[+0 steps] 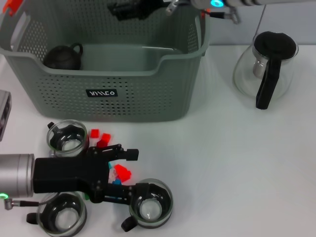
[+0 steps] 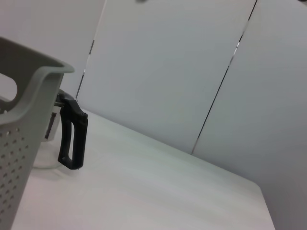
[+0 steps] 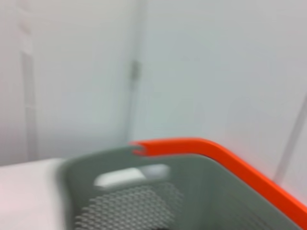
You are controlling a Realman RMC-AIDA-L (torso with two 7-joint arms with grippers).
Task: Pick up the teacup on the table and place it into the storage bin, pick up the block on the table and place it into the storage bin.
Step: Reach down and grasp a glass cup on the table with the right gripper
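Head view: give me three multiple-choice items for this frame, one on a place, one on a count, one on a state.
1. Where is the dark teapot?
A. Inside the storage bin
B. Beside the glass carafe
C. Among the teacups

2. How many glass teacups stand on the table?
A. One
B. Three
C. Five

3. How is the left gripper?
A. Shut on a teacup
B. Open over the red blocks
C. Above the bin

Key: A, the dark teapot sits in the storage bin. B, glass teacups. C is wrong and B right: the left gripper is spread around a red block; the right gripper hangs above the bin.
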